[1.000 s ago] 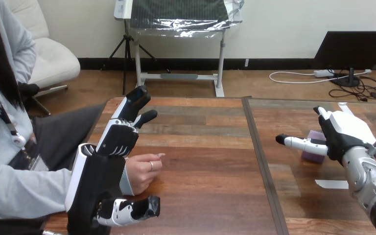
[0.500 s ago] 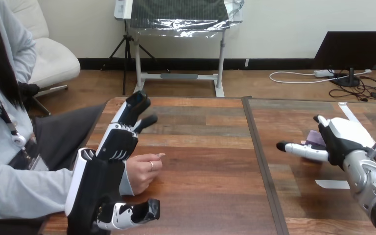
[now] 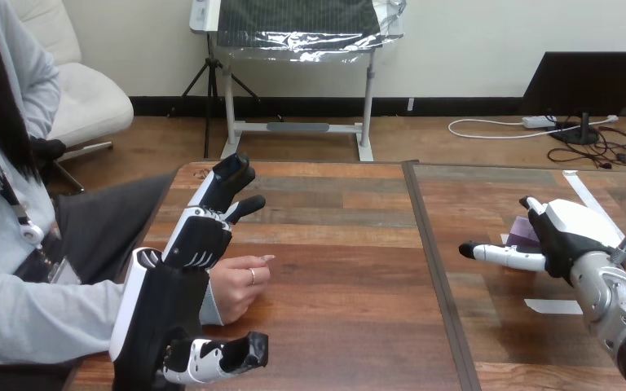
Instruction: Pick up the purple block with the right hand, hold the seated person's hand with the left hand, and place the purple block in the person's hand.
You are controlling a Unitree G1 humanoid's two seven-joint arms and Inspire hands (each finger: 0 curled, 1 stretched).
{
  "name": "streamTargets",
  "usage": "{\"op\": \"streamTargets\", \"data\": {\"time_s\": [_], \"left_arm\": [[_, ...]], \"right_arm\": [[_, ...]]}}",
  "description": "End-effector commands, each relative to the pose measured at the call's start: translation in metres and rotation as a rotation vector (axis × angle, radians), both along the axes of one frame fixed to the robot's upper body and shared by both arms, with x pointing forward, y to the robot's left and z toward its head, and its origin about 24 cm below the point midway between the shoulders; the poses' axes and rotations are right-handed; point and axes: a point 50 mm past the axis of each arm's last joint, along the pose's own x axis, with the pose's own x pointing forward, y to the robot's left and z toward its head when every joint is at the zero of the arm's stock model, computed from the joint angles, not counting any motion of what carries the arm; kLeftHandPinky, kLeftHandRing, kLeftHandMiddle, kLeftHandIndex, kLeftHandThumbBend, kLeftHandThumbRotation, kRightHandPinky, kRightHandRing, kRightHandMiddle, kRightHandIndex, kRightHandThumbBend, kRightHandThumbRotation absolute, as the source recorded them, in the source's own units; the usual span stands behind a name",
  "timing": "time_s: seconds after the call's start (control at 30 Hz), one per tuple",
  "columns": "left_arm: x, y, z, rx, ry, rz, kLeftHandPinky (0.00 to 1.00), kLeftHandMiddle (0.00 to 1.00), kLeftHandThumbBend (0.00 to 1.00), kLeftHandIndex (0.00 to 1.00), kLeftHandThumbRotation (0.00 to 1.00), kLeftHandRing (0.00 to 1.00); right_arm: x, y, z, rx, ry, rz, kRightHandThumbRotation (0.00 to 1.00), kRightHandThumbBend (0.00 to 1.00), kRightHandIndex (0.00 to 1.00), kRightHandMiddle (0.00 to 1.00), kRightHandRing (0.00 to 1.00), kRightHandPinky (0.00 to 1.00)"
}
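Note:
The purple block [image 3: 525, 231] lies on the right half of the table, mostly hidden behind my right hand [image 3: 562, 232]. That hand hangs over the block with its thumb stretched out to the left, apart from it; whether its fingers touch the block I cannot tell. My left hand [image 3: 191, 257] is open at the table's left, fingers straight and pointing away, thumb held low near the front edge. The person's hand [image 3: 240, 285] rests loosely curled on the table between my left fingers and thumb, just right of my palm. No finger of mine curls round it.
A dark seam [image 3: 436, 269] splits the wooden table [image 3: 334, 244] into two halves. A white tape strip [image 3: 553, 306] lies near my right forearm, and another strip [image 3: 587, 195] runs along the right edge. The person sits at the left side.
My right hand has sunk lower over the purple block, so less of the block shows. My left hand has shifted slightly; the person's hand has stayed put.

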Motion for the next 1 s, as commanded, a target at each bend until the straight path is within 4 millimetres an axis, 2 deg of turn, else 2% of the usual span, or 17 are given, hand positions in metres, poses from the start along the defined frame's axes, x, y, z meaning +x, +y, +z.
{"op": "streamTargets", "data": {"time_s": [0.0,0.43,0.53,0.73,0.97], "left_arm": [[0.006,-0.002,0.015,-0.015,-0.089,0.006,0.84,0.95,1.00,0.92,0.66,0.93],[0.006,-0.004,0.014,-0.030,-0.082,-0.002,0.86,0.95,1.00,0.92,0.66,0.94],[0.005,-0.004,0.015,-0.025,-0.083,-0.001,0.86,0.95,1.00,0.92,0.67,0.94],[0.005,-0.005,0.015,-0.025,-0.085,0.000,0.85,0.95,1.00,0.93,0.68,0.94],[0.005,-0.006,0.015,-0.041,-0.075,-0.005,0.86,0.95,1.00,0.93,0.67,0.95]], "right_arm": [[0.020,0.006,0.027,-0.008,-0.073,0.030,0.88,1.00,1.00,1.00,1.00,1.00],[0.018,0.011,0.022,-0.026,-0.028,0.082,0.91,1.00,1.00,1.00,1.00,0.99],[0.017,0.012,0.020,-0.036,-0.030,0.092,0.91,0.99,0.98,0.99,0.99,0.95],[0.016,0.014,0.018,-0.018,-0.042,0.088,0.86,0.99,0.93,0.95,0.94,0.89],[0.015,0.015,0.017,0.019,-0.073,0.079,0.77,0.96,0.87,0.88,0.87,0.81]]}}
